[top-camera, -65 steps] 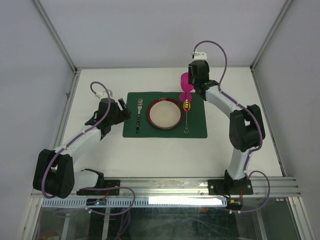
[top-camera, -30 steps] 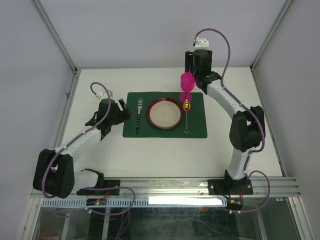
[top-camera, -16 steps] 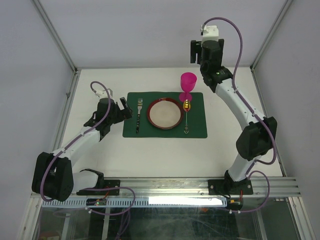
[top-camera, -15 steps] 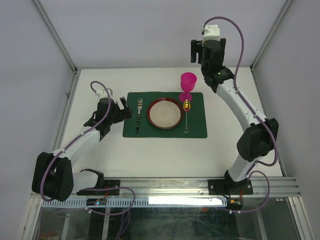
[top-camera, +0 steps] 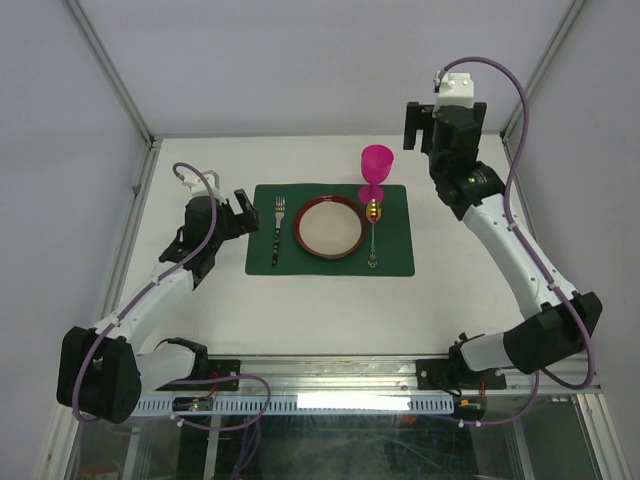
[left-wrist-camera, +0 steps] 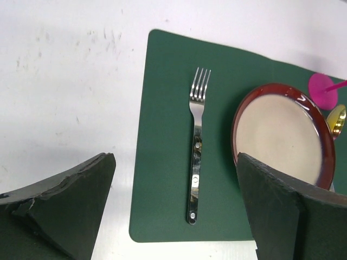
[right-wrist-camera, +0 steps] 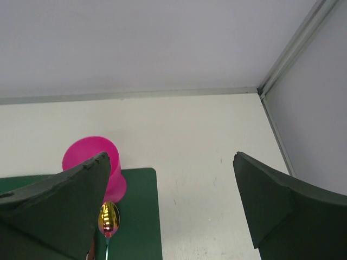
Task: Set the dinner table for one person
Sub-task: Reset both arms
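Observation:
On the white dinner table (top-camera: 200, 300) lies a dark green placemat (top-camera: 330, 262). A fork (top-camera: 278, 230), a red-rimmed plate (top-camera: 328, 227) and a gold spoon (top-camera: 373, 235) rest on it. A pink goblet (top-camera: 376, 170) stands upright at its far edge. My left gripper (top-camera: 243, 214) hovers open just left of the fork (left-wrist-camera: 197, 146), with nothing between its fingers. My right gripper (top-camera: 413, 122) is raised to the right of the goblet (right-wrist-camera: 89, 157), open and empty. The left wrist view also shows the plate (left-wrist-camera: 279, 132).
Aluminium frame rails (top-camera: 135, 210) edge the table on the left, right and near sides. Grey walls close in the back and sides, meeting at a corner post (right-wrist-camera: 287, 51). Both arm bases sit on the near rail (top-camera: 400, 372).
My right gripper has let go of the goblet, opened wide and swung up and to the right. The goblet stays standing. My left gripper has opened wider and drawn slightly back to the left.

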